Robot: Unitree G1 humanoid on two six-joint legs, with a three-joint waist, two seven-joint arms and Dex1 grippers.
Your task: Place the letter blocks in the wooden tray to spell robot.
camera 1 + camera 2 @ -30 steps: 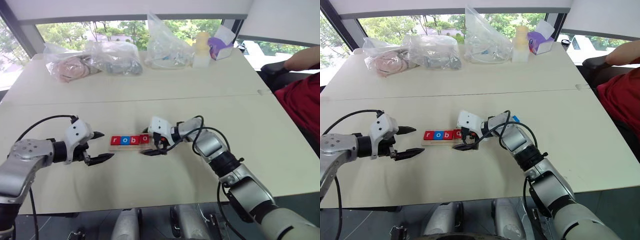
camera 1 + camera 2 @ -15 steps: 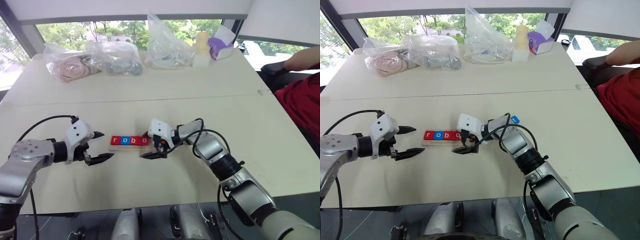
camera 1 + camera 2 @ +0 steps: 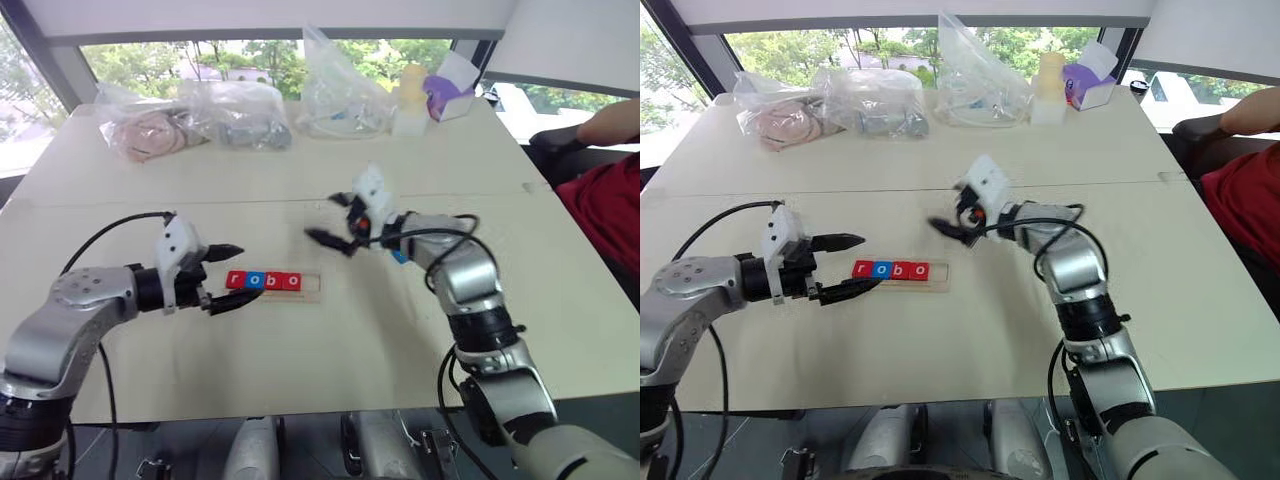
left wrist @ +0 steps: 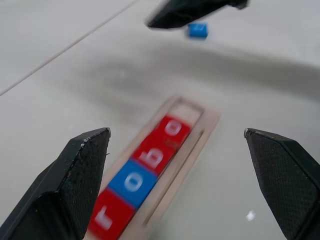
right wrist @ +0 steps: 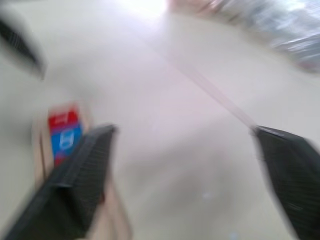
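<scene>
The wooden tray (image 3: 312, 289) lies mid-table with four letter blocks (image 3: 263, 281) in a row reading r, o, b, o: red, blue, red, red. Its right end slot is bare. A loose blue block (image 4: 198, 30) rests on the table to the tray's right, beside my right forearm; its letter is unreadable. My left gripper (image 3: 248, 273) hovers open at the tray's left end, one finger on either side of the r block. Lifted above the table behind the tray's right end, my right gripper (image 3: 322, 217) is open and holds nothing.
Several clear plastic bags (image 3: 340, 95) with contents, a pale bottle (image 3: 407, 98) and a purple-and-white box (image 3: 448, 88) line the table's far edge. A person in a red top (image 3: 610, 200) sits at the right. A seam (image 3: 200, 203) crosses the table.
My right gripper rose from the tray's right end and swung up and back, still open. The left gripper moved right to the tray's left end.
</scene>
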